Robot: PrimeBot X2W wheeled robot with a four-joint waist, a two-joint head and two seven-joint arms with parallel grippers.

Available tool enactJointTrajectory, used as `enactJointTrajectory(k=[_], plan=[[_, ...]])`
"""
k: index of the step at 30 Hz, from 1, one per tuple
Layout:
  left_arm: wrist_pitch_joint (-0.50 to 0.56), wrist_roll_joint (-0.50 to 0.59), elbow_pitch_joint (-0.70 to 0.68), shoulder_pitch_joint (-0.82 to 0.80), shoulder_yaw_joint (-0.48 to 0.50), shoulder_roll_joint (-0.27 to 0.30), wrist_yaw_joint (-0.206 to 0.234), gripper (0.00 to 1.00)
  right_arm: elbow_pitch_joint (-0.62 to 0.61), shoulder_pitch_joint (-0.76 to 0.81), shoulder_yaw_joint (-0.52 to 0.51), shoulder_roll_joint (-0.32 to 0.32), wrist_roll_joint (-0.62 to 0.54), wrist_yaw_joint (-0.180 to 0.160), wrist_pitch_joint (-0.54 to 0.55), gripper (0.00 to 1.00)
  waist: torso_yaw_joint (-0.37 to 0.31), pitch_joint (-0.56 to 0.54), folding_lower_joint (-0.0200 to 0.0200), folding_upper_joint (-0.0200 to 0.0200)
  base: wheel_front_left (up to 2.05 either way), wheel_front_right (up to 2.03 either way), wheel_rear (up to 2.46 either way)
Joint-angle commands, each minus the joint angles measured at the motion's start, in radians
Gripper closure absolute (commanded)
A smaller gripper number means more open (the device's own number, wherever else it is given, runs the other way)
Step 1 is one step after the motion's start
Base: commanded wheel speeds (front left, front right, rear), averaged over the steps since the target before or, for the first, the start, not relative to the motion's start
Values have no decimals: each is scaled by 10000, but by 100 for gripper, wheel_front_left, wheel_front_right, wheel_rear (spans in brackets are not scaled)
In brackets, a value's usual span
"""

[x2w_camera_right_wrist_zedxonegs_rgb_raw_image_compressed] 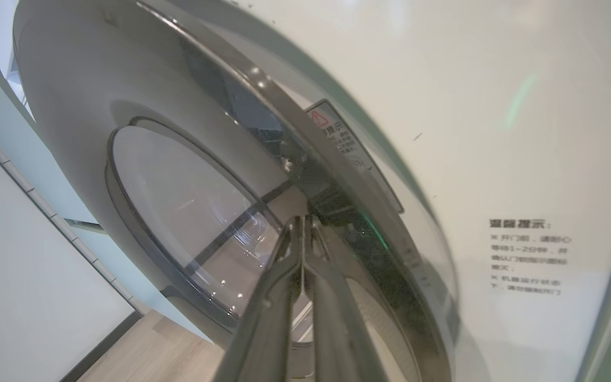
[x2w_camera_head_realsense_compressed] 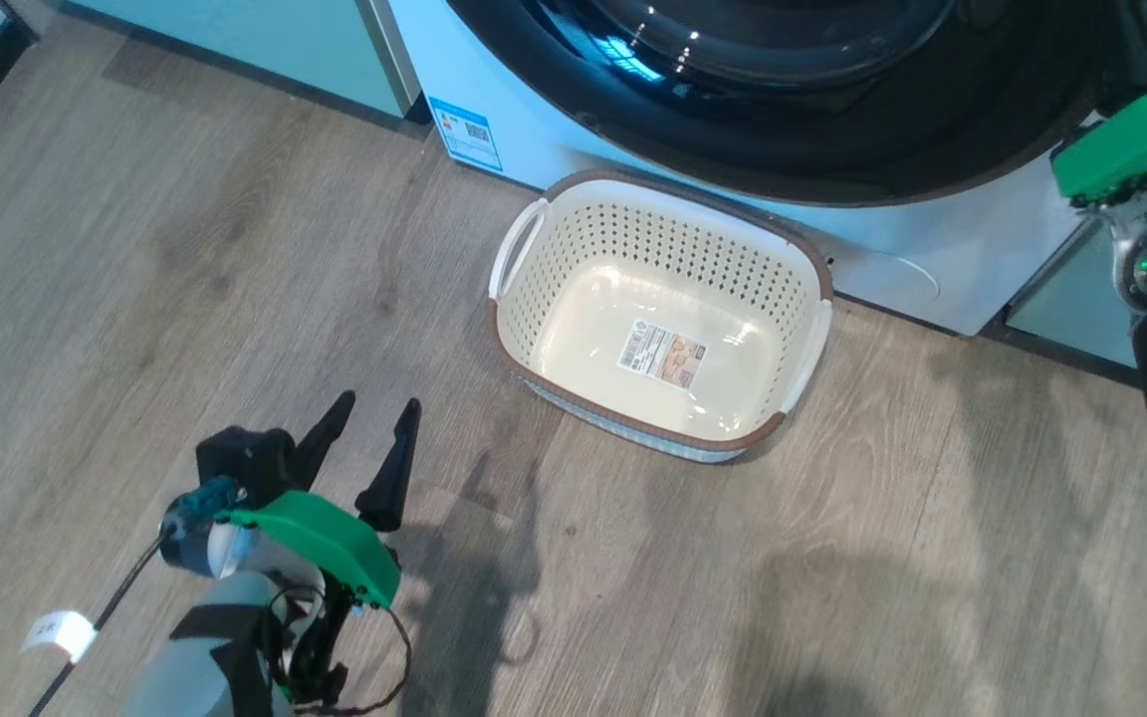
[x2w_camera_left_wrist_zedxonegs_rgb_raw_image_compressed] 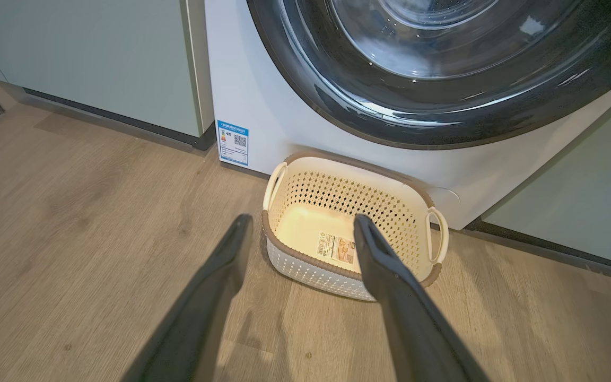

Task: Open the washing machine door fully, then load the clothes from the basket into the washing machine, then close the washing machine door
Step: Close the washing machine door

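the right gripper [x2w_camera_right_wrist_zedxonegs_rgb_raw_image_compressed: 305,220], fingers together, is nosing the washing machine door [x2w_camera_right_wrist_zedxonegs_rgb_raw_image_compressed: 178,201] rim, risking slipping off its gloss. the left gripper [x2w_camera_head_realsense_compressed: 378,402] is hanging spread by the basket [x2w_camera_head_realsense_compressed: 633,249].

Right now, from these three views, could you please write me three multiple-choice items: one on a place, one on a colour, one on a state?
1. Where does the basket stand?
A) on the floor before the washing machine
B) on top of the machine
C) inside the drum

2. What colour is the basket's rim?
A) blue
B) brown
C) green

3. How is the left tool?
A) shut on a handle
B) shut, holding nothing
C) open, holding nothing

Answers:
1 A: it sits on the wood floor, below the round door.
2 B: a brown band runs round its top.
3 C: its two dark fingers stand apart over bare floor.
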Motion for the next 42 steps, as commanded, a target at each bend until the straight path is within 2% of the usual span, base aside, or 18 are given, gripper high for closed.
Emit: enactJointTrajectory(k=[1, 11, 18, 26, 30, 32, 34, 35, 36, 42], plan=[[-107, -8, -229, -367, 422, 197, -8, 0, -236, -544, 9, 31, -118, -30, -95, 100, 15, 53, -1, 0, 0, 0, 0], [-107, -21, -223, -589, 417, 216, -8, 0, -4, -1066, -359, -59, -353, -30, -95, 100, -1, 370, -1, 0, 0, 0, 0], [-107, 21, -167, -549, 387, 238, -8, 0, -157, -769, -113, 67, -354, -30, -95, 100, -72, 139, -1, 0, 0, 0, 0], [-107, 46, -78, -404, 369, 414, -8, 0, -548, 362, 857, 176, 148, -30, -95, 100, -171, -772, -1, 0, 0, 0, 0], [-107, 38, -44, -301, 390, 583, -8, 0, -977, 1266, 1540, 184, 838, -30, -95, 100, -244, -1439, -1, 0, 0, 0, 0], [-107, 29, -21, -260, 424, 695, -8, 0, -1204, 1744, 1857, 185, 1177, -30, -95, 75, -316, -1787, -1, 0, 0, 0, 0], [-107, 19, -11, -214, 466, 805, -8, 0, -1430, 2236, 2178, 186, 1476, -30, -95, 55, -406, -2123, -1, 0, 0, 0, 0], [-107, 8, -9, -201, 485, 860, -8, 0, -1534, 2474, 2301, 186, 1582, -30, -95, 25, -454, -2281, -1, 0, 0, 0, 0], [-107, -15, 3, -189, 501, 920, -8, 0, -1632, 2707, 2385, 187, 1685, -30, -95, 0, -506, -2433, -1, 0, 0, 0, 0], [-107, -125, 83, -419, 692, 1317, -8, 0, -2336, 3930, 2335, 188, 1346, -30, -95, 0, -962, -2974, -1, 0, 0, 0, 0]])
